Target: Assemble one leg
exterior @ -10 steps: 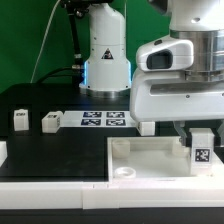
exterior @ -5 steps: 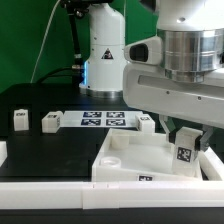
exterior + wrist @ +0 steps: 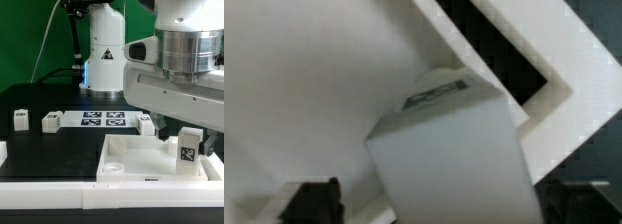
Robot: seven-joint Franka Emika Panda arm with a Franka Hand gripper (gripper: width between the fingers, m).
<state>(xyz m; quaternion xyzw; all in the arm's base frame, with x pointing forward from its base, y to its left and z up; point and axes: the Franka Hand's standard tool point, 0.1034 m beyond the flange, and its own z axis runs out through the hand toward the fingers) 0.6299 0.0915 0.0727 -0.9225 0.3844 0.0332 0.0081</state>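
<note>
The hand (image 3: 186, 138) is open around the small white plastic leg (image 3: 187, 152) standing upright at the corner of the big white square tabletop (image 3: 135, 155), probably to fit it in.

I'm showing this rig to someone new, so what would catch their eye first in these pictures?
The big white arm fills the exterior view's right, its pincer open around the leg, tag outward, over the white tabletop. On the exterior view's left, two more small white posts stand on the black table, beside the marker board.
</note>
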